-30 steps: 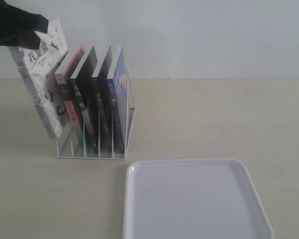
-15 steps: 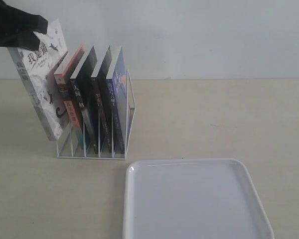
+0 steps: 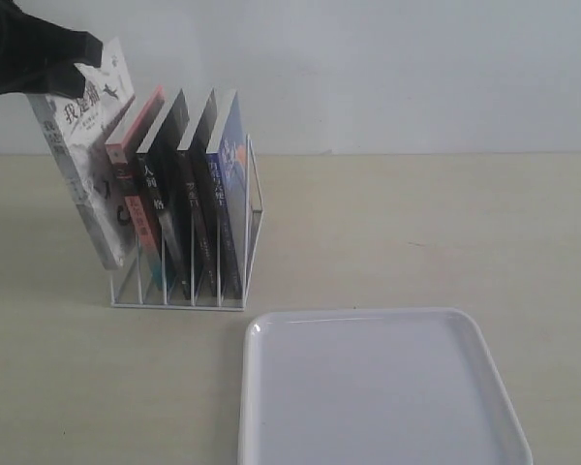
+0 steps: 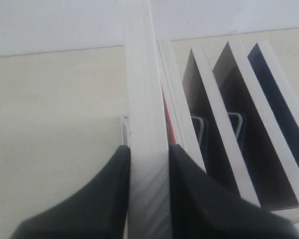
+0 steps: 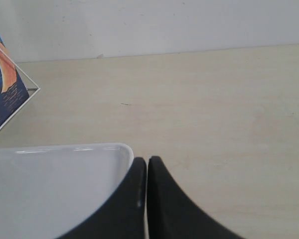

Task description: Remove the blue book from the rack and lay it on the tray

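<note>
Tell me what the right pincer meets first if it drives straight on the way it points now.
Only the bare beige tabletop: the shut right pincer points past the rounded corner of the flat white plastic tray, which lies just beside its line. Depth is unclear, though.

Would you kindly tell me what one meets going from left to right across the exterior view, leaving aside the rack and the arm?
white book → pink-spined book → first black-spined book → second black-spined book → blue book → tray
</note>
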